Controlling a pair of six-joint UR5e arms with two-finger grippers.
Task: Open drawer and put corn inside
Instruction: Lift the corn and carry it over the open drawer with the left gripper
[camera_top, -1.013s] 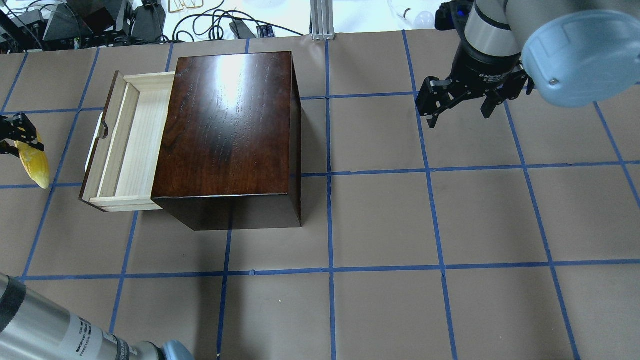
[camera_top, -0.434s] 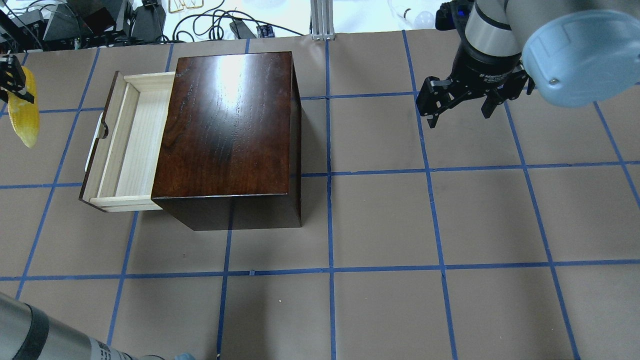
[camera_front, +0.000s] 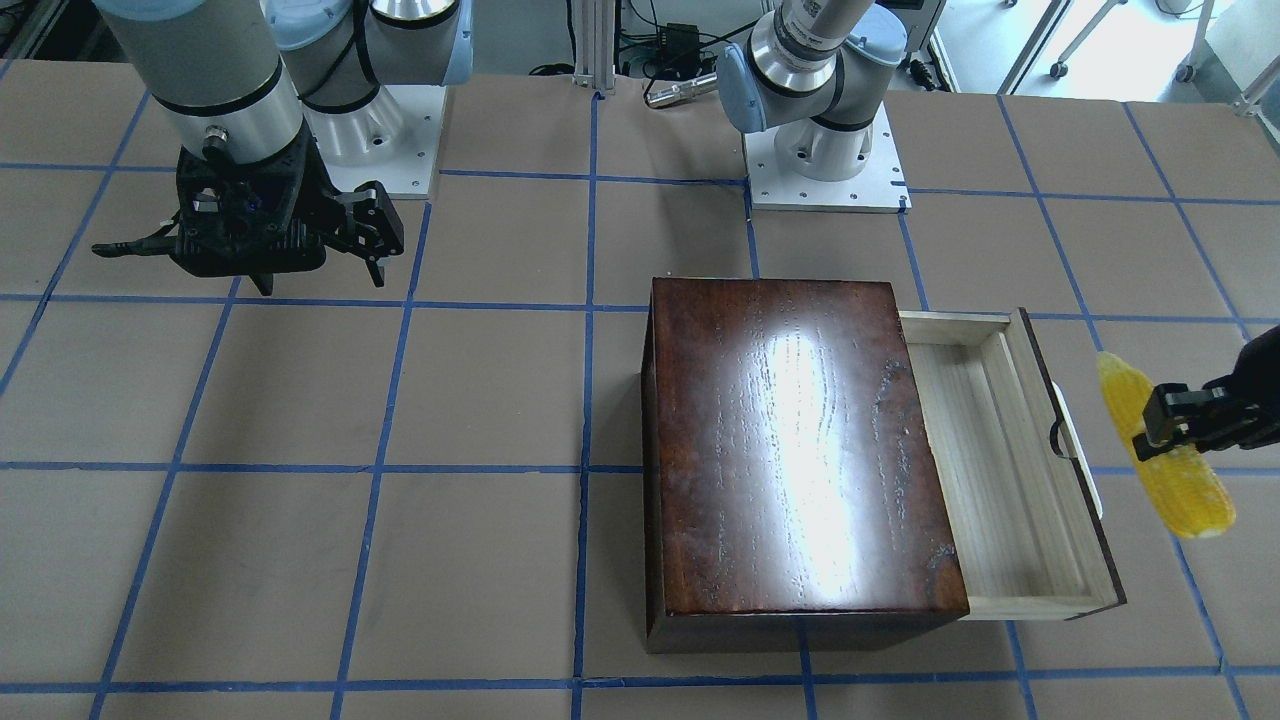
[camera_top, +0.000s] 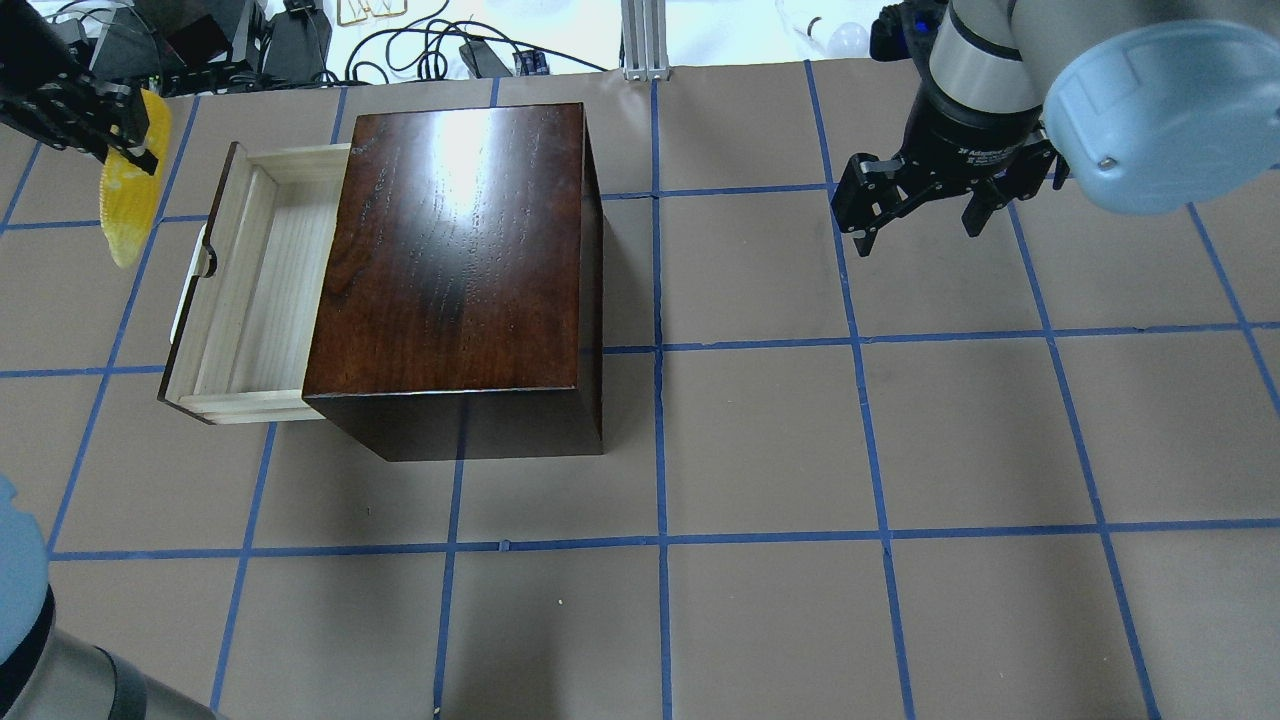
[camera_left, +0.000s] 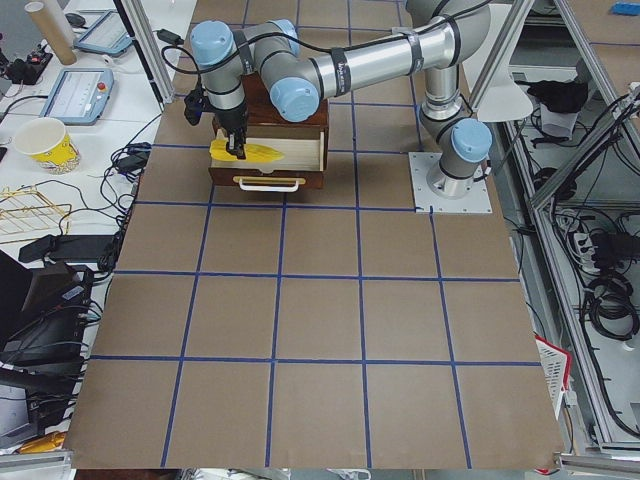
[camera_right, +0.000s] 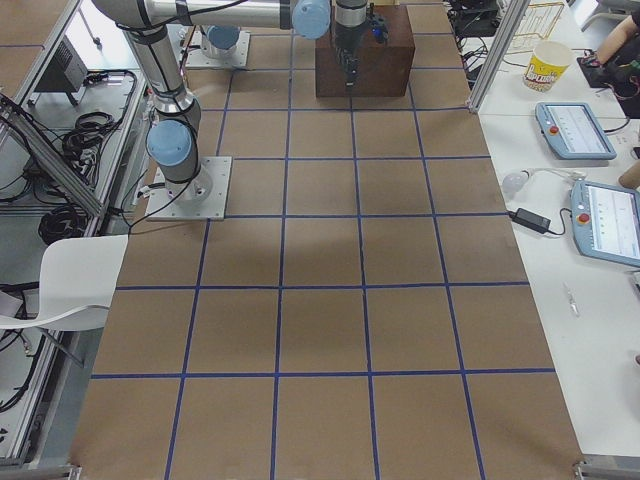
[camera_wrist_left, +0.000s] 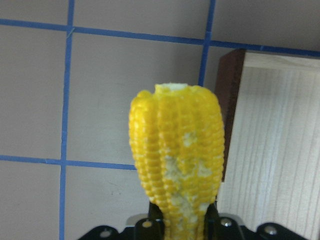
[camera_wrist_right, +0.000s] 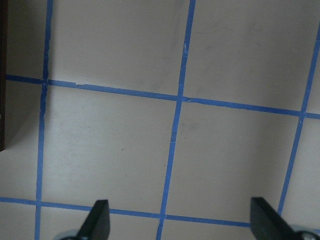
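The left fingers (camera_top: 120, 145) are clamped on the corn (camera_top: 125, 205), which is lifted off the worktop (camera_top: 760, 430). In the left wrist view the cob (camera_wrist_left: 177, 160) sticks out ahead of the fingers (camera_wrist_left: 155, 222), one on each flank of its lower end, and the end away from them shows a pale spot. From overhead the corn slants back from the fingers towards the robot, with its narrow tip on that side.

Just right of these fingers is the drawer (camera_top: 270, 290), pulled well out of the box. Its pale wood floor is bare. The dark front panel and the white handle (camera_top: 182, 305) face the fingers. The corn is outside the front panel, near the drawer's far corner, and is not over the tray. The left wrist view shows that corner just right of the cob.

Farther right of the left fingers is the box (camera_top: 460, 250), which is dark and glossy. It stands on the worktop between the two pairs of fingers.

The right fingers (camera_top: 862, 210) are well apart from the box, beyond its right side and about midway between the worktop's near and far edges. They are spread wide and hold nothing. The right wrist view shows both tips (camera_wrist_right: 97, 222) with only taped worktop between them, and a sliver of the box at the view's left edge.
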